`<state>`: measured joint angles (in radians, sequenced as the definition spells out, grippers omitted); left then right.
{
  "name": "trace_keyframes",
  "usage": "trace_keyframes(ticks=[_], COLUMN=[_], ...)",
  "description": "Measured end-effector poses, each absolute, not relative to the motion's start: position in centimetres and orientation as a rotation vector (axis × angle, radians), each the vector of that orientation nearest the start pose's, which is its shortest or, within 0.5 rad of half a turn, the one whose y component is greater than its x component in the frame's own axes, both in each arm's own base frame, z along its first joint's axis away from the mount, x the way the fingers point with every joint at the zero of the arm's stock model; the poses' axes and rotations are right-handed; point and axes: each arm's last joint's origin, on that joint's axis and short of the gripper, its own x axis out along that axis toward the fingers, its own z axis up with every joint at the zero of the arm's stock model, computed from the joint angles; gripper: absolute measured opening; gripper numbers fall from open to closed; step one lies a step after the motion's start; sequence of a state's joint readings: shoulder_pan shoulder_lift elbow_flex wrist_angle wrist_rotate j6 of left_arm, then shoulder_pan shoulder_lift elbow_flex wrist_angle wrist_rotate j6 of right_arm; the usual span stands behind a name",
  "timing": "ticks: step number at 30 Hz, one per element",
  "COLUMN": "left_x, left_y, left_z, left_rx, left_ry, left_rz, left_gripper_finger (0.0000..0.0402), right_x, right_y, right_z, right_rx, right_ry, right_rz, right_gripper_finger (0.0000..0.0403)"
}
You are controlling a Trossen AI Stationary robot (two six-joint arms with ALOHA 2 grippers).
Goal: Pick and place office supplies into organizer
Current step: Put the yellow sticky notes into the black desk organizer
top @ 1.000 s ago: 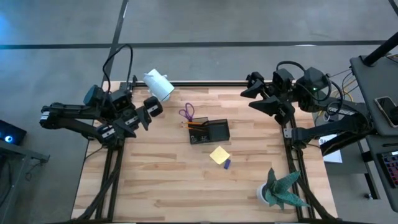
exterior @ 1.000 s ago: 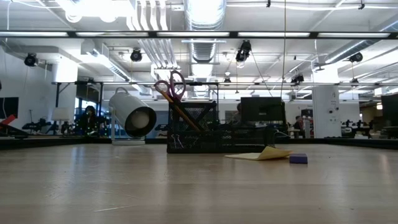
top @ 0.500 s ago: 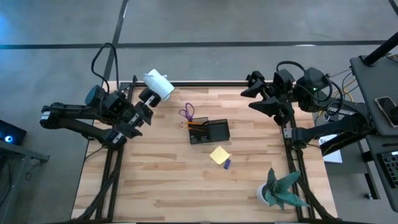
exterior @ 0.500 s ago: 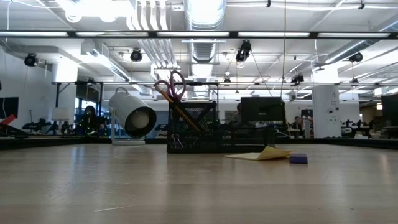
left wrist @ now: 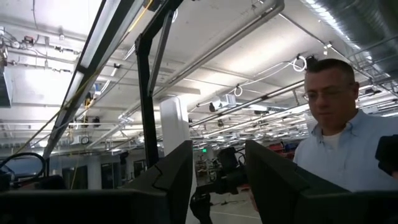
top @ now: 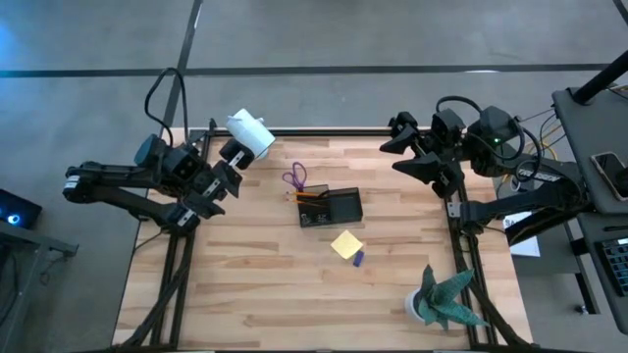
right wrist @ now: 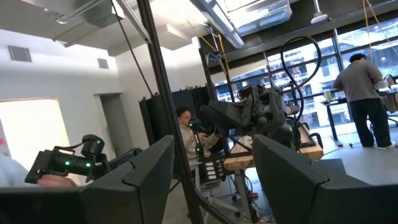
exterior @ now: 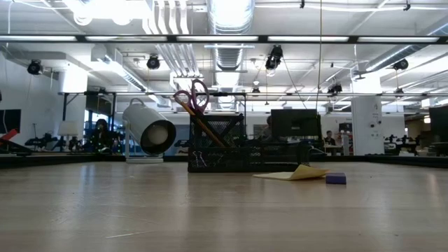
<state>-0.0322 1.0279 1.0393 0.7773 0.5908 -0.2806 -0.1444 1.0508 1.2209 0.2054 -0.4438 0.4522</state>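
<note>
While both arms sit pulled back at the bench (top: 245, 294) edges, you have the organizer (top: 330, 207) near the middle of the wood top, and everything else can be placed from it. Your purple-handled scissors (top: 293, 178) stand in the organizer's compartment on the left-arm side, handles up, with an orange pencil (top: 310, 196) leaning beside them; in the low view the scissors (exterior: 194, 96) rise above the organizer's mesh wall (exterior: 217, 143). Your yellow sticky-note pad (top: 345, 243) lies on the bench just beside the organizer, toward the near edge, and a small purple piece (top: 358, 259) rests right next to the pad, farther from the organizer. Your left end effector (top: 224, 177) hangs well apart from the organizer, next to the white cylindrical lamp (top: 250, 133), fingers spread and holding nothing. Your right end effector (top: 399, 137) hovers at the opposite rear corner, also well away from the organizer, fingers parted and empty. A green plant (top: 446, 299) stands at the near corner on the right arm's side.
</note>
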Motion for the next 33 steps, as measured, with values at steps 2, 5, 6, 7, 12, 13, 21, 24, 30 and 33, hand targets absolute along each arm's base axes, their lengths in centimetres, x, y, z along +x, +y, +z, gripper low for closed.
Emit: trace_keyframes(ticks=[2,5,6,7,12,13,21,24,30,33], left_x=[19.2,19.2,19.2,19.3,19.4,19.4,19.8,20.1,22.0,22.7], left_y=[-2.2,-2.2,-2.2,-2.2,-2.2,-2.2,-2.2,-2.2,-1.7,-1.1], left_z=[45.7,45.7,45.6,45.6,45.4,45.4,45.4,45.5,44.4,43.2], left_rx=[-0.038,-0.038,-0.039,-0.040,-0.042,-0.042,-0.043,-0.042,-0.156,-0.215], left_ry=[-0.678,-0.676,-0.675,-0.673,-0.668,-0.667,-0.671,-0.696,-0.586,-0.353], left_rz=[-0.690,-0.690,-0.690,-0.690,-0.689,-0.689,-0.684,-0.675,-0.503,-0.313], left_gripper_finger=[0.0129,0.0129,0.0129,0.0129,0.0129,0.0129,0.0129,0.0129,0.0129,0.0129], right_x=[20.7,20.7,20.7,20.7,20.7,20.7,20.7,20.7,20.6,20.6], right_y=[-1.8,-1.8,-1.8,-1.8,-1.8,-1.8,-1.8,-1.8,-1.7,-1.7], right_z=[46.8,46.8,46.8,46.8,46.8,46.8,46.8,46.8,46.9,46.9], right_rx=[0.335,0.335,0.335,0.335,0.335,0.335,0.334,0.334,0.337,0.350], right_ry=[-0.286,-0.286,-0.286,-0.286,-0.287,-0.287,-0.287,-0.288,-0.295,-0.293], right_rz=[0.371,0.371,0.371,0.371,0.371,0.371,0.371,0.370,0.374,0.379], right_gripper_finger=[0.0210,0.0210,0.0210,0.0210,0.0210,0.0210,0.0210,0.0210,0.0210,0.0210])
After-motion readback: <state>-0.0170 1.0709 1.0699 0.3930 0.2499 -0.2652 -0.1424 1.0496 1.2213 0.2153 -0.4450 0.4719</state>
